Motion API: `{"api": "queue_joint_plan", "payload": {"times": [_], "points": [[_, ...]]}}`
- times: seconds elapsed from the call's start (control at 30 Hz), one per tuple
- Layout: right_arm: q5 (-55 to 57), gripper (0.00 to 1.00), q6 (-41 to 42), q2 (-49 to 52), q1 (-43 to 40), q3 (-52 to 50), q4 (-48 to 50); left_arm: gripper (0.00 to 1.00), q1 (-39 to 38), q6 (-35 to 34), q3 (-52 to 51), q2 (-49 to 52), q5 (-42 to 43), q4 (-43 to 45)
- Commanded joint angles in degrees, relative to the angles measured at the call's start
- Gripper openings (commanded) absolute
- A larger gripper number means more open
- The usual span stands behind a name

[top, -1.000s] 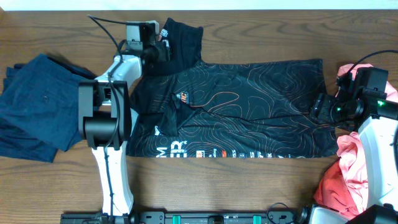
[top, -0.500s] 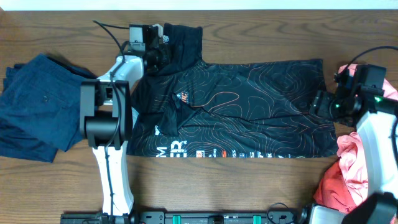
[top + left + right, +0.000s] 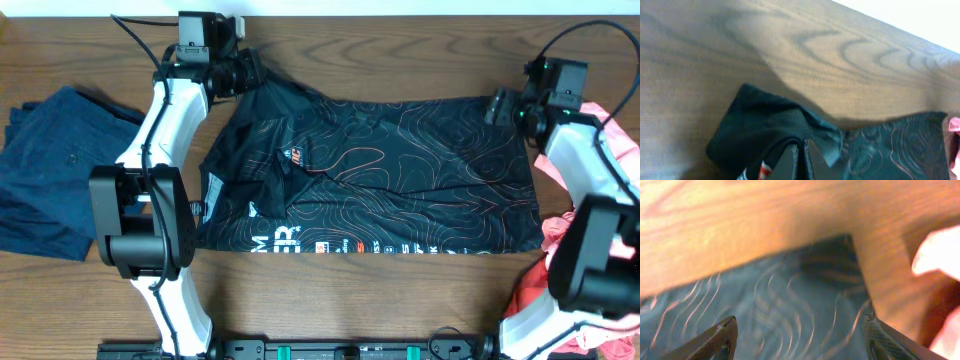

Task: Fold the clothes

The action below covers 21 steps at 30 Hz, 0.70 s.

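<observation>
Slippage is the main risk: left claw (image 3: 801, 152) is clamped together on a thin fold of the black jersey (image 3: 400, 180), spread between both claws, and the fold could slide free under tension. Over the jersey's corner, right claw (image 3: 799, 340) hangs apart and might close on bare bench (image 3: 350, 300). No containers show.

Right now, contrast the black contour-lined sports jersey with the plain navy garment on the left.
The black jersey carries orange lines and white lettering; the navy garment is plain. The jersey lies spread centrally; the navy garment sits layered at the left. The left gripper is shut on the jersey; no gripper holds the navy garment. Both rest on the wooden table.
</observation>
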Motion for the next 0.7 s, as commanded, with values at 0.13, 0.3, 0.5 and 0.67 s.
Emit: {"api": "queue_joint_plan", "payload": {"times": [0.13, 0.3, 0.5, 0.67], "points": [[7.4, 0.82, 6.2, 10.3, 0.2, 2.7, 7.5, 0.06, 0.1, -0.3, 0.1, 0.3, 0.4, -3.8], [7.6, 0.82, 6.6, 14.8, 0.2, 3.0, 14.1, 0.06, 0.1, -0.2, -0.2, 0.3, 0.4, -4.6], [7.7, 0.8, 8.0, 17.5, 0.3, 3.0, 19.6, 0.06, 0.1, 1.2, -0.2, 0.3, -0.2, -5.9], [8.1, 0.64, 8.5, 18.3, 0.2, 3.0, 20.2, 0.06, 0.1, 1.2, -0.2, 0.3, -0.2, -6.1]]}}
